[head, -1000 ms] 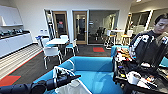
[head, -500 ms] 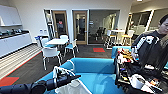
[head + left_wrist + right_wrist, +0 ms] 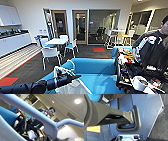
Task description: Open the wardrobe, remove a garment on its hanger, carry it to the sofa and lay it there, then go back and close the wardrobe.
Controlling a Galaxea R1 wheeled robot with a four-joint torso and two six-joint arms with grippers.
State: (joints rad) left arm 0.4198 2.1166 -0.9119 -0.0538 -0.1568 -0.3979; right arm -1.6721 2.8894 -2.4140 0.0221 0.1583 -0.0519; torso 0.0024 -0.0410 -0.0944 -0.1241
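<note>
The left arm comes in low from the left of the head view, and the left gripper (image 3: 60,75) is at the white hanger (image 3: 65,70), with the white T-shirt (image 3: 72,88) hanging under it. The shirt is just above the near part of the blue sofa (image 3: 100,68), close to the seat. In the left wrist view the hanger (image 3: 37,115) crosses very near the camera as a pale bar with its hook curving away. I judge that the jaws are closed on the hanger, because it hangs from the gripper, but the fingers themselves I cannot make out. About the right gripper I cannot tell; the right wrist view gives mostly robot parts above a dark carpet.

The step in hand seems to be the laying of the shirt on the sofa. To do it well, the arm should lower slowly, so the hem touches the seat first and the cloth spreads flat instead of folding under itself. The hanger should come to rest on the cushion, well inside the edge, before the jaws open, so it does not slide to the floor. A person (image 3: 155,42) stands at the right beside a cart with many small things (image 3: 130,72), near the sofa's end, so the arm should keep to the left part of the seat.
</note>
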